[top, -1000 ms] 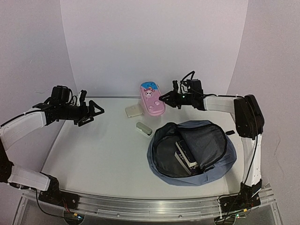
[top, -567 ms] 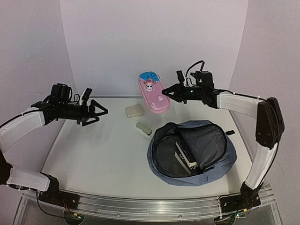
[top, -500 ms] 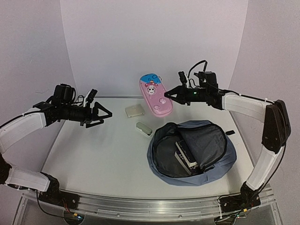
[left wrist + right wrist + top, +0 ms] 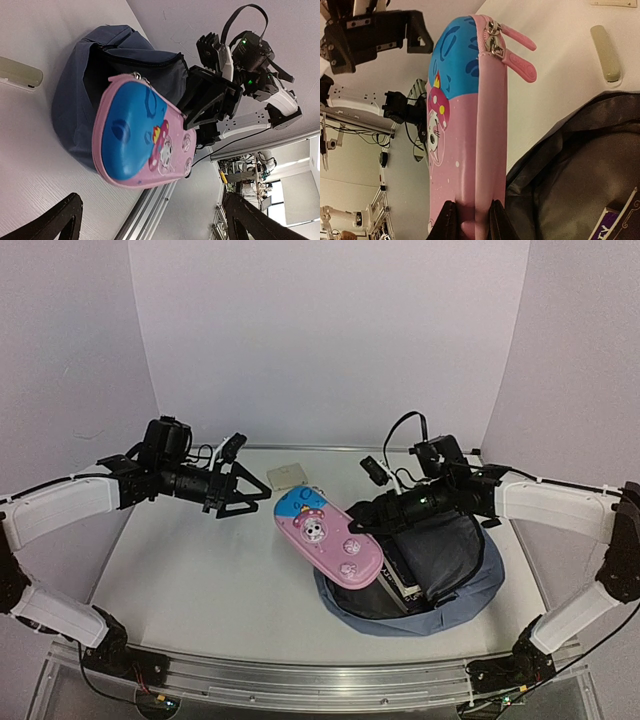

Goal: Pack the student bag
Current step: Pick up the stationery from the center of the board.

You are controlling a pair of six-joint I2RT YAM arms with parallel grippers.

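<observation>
Right pincer (image 4: 368, 524): clamped on one end of pink-and-blue pencil case (image 4: 328, 547), now carried forward from the back wall to the left rim of the open student bag (image 4: 470, 585), table (image 4: 200, 570) right side. Left pincer (image 4: 252, 496): spread wide, empty, moved nearer the case.

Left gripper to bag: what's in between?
The pink case, held by the right gripper, hangs between the left gripper and the bag; top and left wrist views both show it.

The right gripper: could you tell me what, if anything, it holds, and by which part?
The right gripper holds the pink-and-blue pencil case by its pink end, opposite the zip pulls, pinched across its thickness.
</observation>
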